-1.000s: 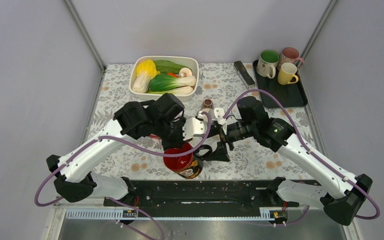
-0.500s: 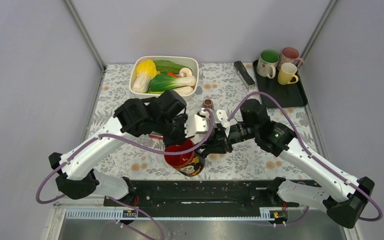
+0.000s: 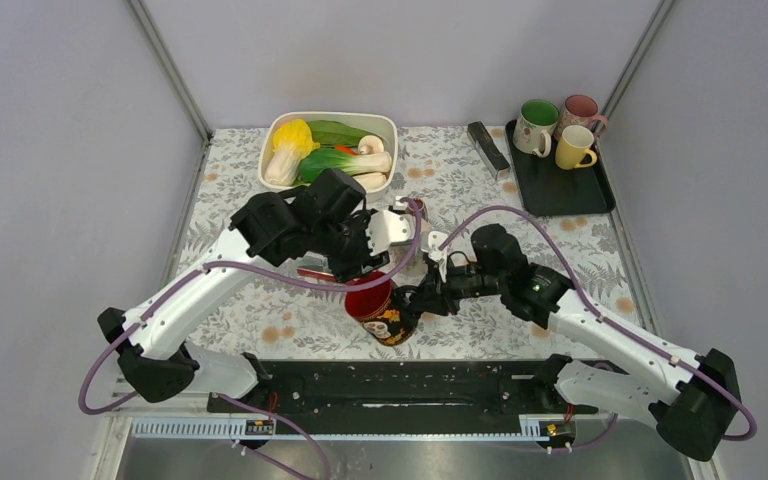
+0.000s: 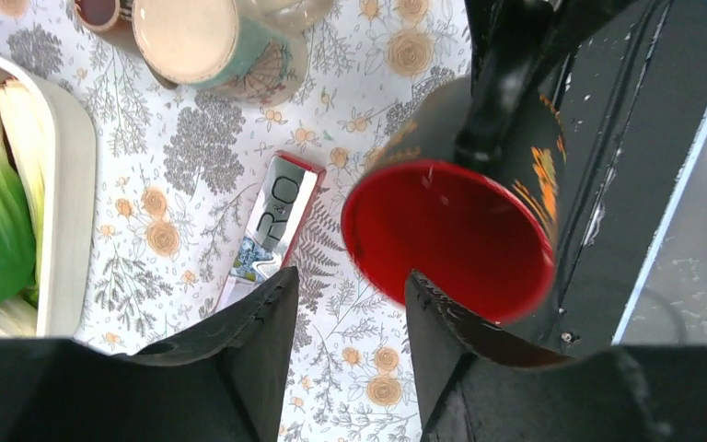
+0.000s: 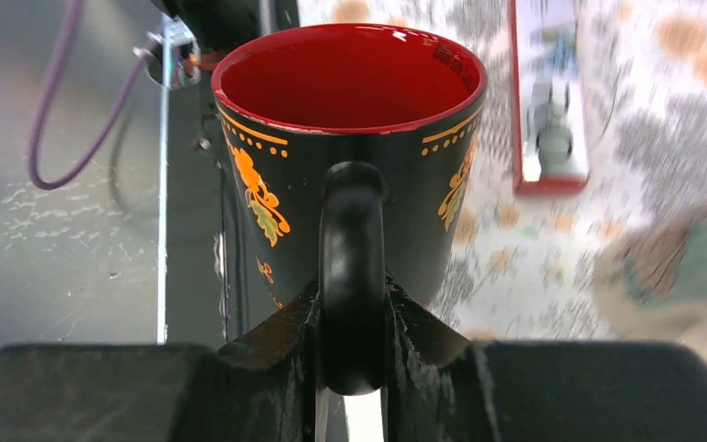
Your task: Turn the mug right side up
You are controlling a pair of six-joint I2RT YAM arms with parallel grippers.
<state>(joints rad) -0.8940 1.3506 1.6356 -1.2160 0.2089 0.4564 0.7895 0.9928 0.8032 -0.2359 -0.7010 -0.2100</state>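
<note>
The black mug (image 3: 382, 310) with the red inside is hanging above the floral table, close to the table's near edge, about centre. The mug's mouth is facing up and tilting slightly; its base is clear of the table. The right gripper (image 3: 423, 297) is pinching the handle (image 5: 353, 267) between both fingers. The left gripper (image 4: 345, 304) is hovering above the rim (image 4: 348, 226), fingers spread, holding nothing. The mug is looking like glazed ceramic, so probably stiff, fairly heavy, slick and chippable. The handle is likely offering the surest hold, though the body may be swinging about it.

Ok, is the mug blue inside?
No, the mug is bright red inside, and its outside is black with orange patterns.
</note>
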